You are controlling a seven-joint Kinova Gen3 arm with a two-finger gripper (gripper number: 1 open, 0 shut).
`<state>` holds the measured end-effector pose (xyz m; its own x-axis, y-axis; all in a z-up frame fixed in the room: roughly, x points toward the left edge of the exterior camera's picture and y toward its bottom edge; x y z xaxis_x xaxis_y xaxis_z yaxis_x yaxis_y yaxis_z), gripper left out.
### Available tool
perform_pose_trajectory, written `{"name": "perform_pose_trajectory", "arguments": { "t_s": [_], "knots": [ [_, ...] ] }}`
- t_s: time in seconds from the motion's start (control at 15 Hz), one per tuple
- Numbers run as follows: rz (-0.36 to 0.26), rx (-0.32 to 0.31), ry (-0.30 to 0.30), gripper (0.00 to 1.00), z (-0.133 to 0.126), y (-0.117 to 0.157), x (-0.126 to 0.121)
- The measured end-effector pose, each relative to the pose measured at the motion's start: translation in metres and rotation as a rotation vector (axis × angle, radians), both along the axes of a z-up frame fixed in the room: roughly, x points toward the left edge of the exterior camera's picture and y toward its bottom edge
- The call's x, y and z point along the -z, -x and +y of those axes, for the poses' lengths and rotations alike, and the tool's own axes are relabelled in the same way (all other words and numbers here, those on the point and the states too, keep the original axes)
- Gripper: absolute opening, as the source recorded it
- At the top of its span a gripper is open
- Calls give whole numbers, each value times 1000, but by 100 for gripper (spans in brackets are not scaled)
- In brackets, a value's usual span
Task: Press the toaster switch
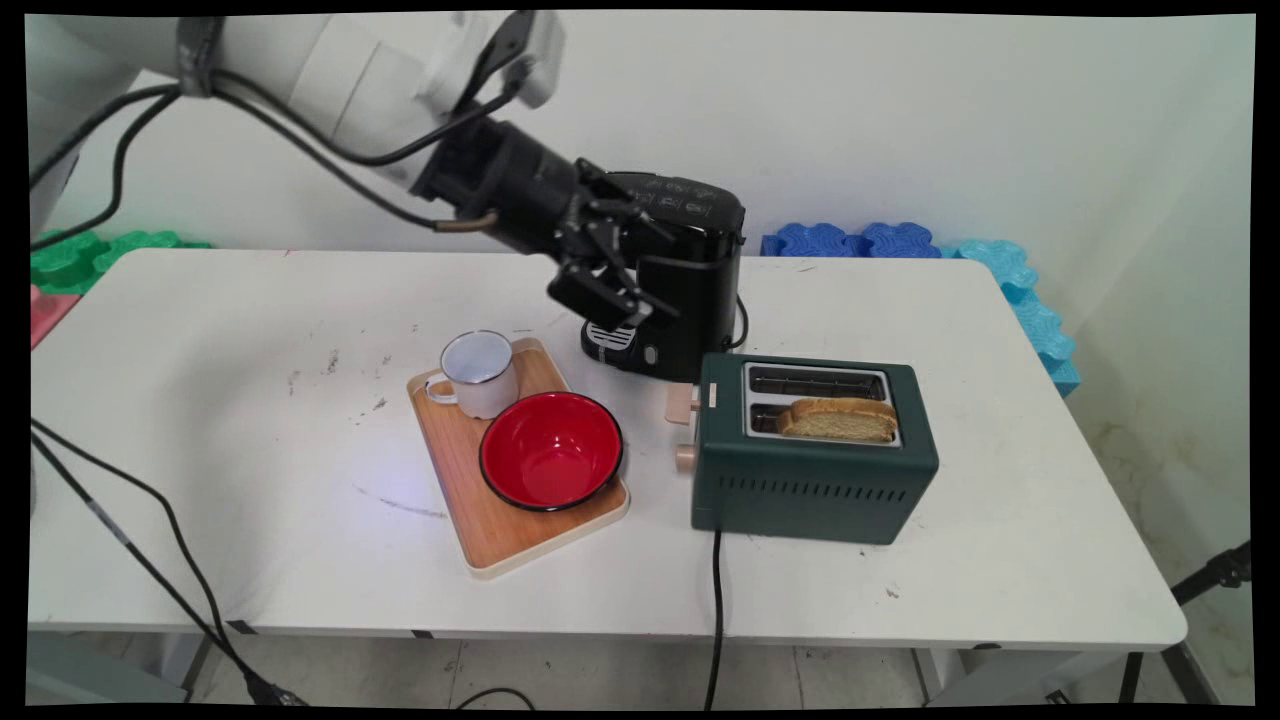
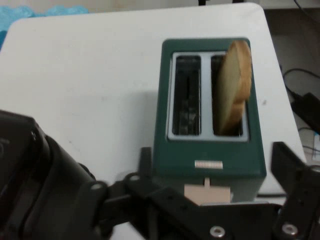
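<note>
I see the arm (image 1: pixel 330 70) reaching in from the upper left, angled down and rightward, its jaws (image 1: pixel 612 297) spread wide and gripping nothing, hanging in front of the coffee machine (image 1: pixel 690 290); the toaster (image 1: pixel 815 455), with toast (image 1: pixel 838 420) in its near slot, stands on the bench (image 1: pixel 230 420) to the right of them, apart.

Overhead front view, hand view share toaster (image 1: pixel 812 447).

The coffee machine (image 1: pixel 680 270) crowds the gripper (image 1: pixel 610 290) from behind; toaster (image 1: pixel 815 450) and tray (image 1: pixel 480 510) flank a narrow bare strip of table (image 1: pixel 200 450) between them.
</note>
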<state>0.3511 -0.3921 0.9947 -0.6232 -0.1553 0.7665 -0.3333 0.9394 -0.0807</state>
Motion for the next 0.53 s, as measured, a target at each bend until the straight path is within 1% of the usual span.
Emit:
{"name": "perform_pose_trajectory", "arguments": {
  "t_s": [0.07,0.13,0.33,0.53],
  "knots": [
    [-1,7,2,100,0,-5,4],
    [-2,17,5,0,-1,-11,10],
    [-4,39,7,0,-6,-26,32],
    [6,52,-16,0,-11,-34,51]
  ]
}}
